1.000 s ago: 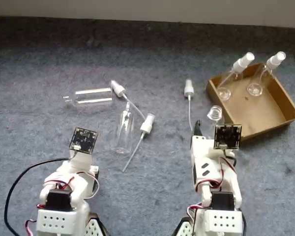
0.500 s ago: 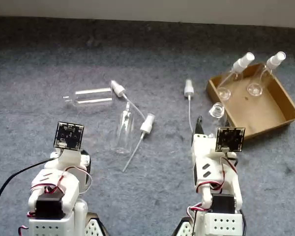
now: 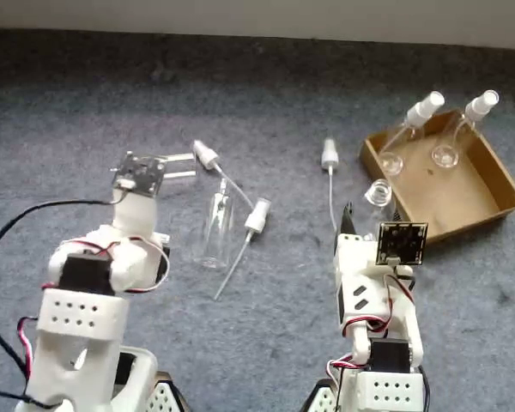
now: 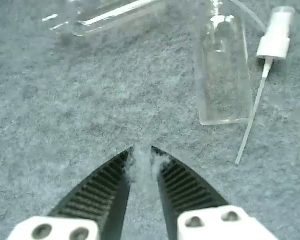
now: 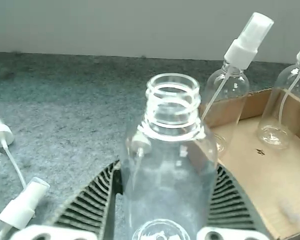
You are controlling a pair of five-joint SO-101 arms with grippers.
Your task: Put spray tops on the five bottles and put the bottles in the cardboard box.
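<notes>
Chiefly, a grey carpeted table (image 3: 266, 94) is seen, with all other items laid on it. Left arm (image 3: 94, 283): stretched over the carpet, its gripper (image 4: 142, 150) held just above the pile, tips parted by a narrow gap, nothing between them. Right arm (image 3: 373, 292): placed near the cardboard box (image 3: 476, 202), its gripper (image 5: 166, 170) pinched on an uncapped bottle (image 5: 172, 105), which is held upright just beside the box's wall – whether the two touch cannot be told. Cardboard box: shallow, open-topped, set at the table's right side. Capped bottles, two (image 3: 393, 154) (image 3: 446, 153): stood side by side in the far part of the box, spray tops fitted. Loose bottles, two: one (image 3: 216, 227) laid on its side between the arms, neck pointed away; the other (image 3: 182, 165) laid crosswise farther off, partly hidden by the left arm's camera board. Loose spray tops, three, tubes attached: one (image 3: 206, 154) just beside the crosswise bottle, one (image 3: 257, 215) beside the nearer lying bottle, one (image 3: 330, 154) near the box.
</notes>
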